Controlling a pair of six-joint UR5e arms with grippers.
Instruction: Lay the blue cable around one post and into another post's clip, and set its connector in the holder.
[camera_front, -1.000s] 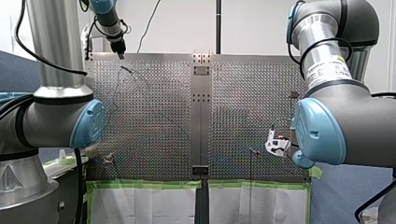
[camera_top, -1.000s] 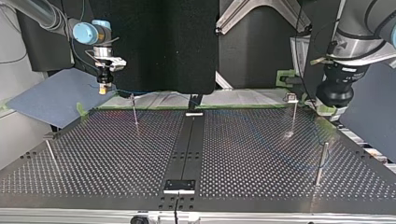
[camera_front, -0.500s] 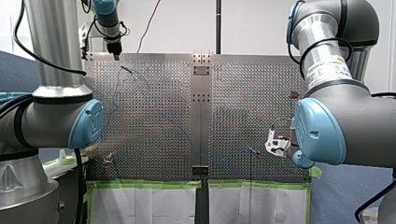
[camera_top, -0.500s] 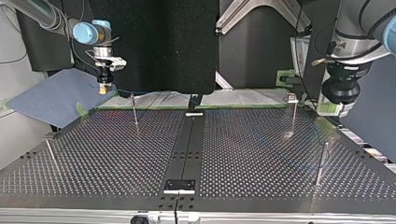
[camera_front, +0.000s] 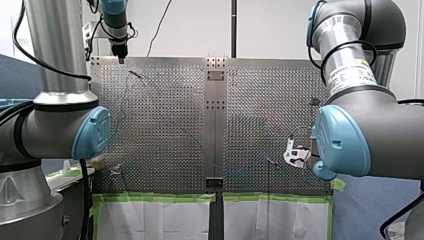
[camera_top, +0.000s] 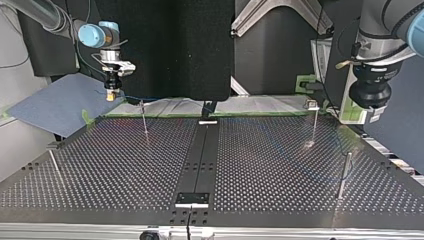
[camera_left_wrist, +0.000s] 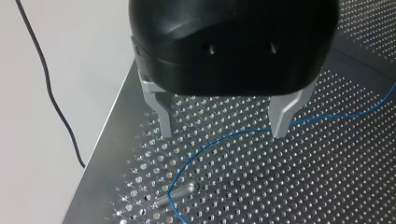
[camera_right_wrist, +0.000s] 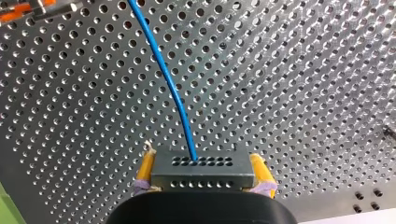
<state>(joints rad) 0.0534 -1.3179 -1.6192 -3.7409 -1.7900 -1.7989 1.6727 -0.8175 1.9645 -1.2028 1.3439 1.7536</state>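
Roughly, the job looks about a third done. My right tool (camera_right_wrist: 204, 179) has its yellow pads (camera_right_wrist: 145, 170) pinching the dark connector (camera_right_wrist: 203, 163). The blue cable (camera_right_wrist: 172, 91) leaves the block's face and runs off across the perforated table (camera_right_wrist: 303, 70), so the connector is not yet in any holder. Over the table's far left corner, my left tool (camera_left_wrist: 223, 133) hangs with its metal fingers (camera_left_wrist: 163, 119) spread, holding nothing. The cable passes just under the fingertips and curves close by a slim metal post (camera_left_wrist: 180, 193). I take that for the wrap around the first post, though whether the cable truly goes round it or only lies beside it is hard to tell. Left to do, I judge: press the cable into another post's clip, then seat the connector. In the front and top views the cable is only a faint line, no clip can be made out on the other posts, and I cannot tell which fixture is the holder. My right arm (camera_front: 360, 135) hides the table's near right part in the front view.
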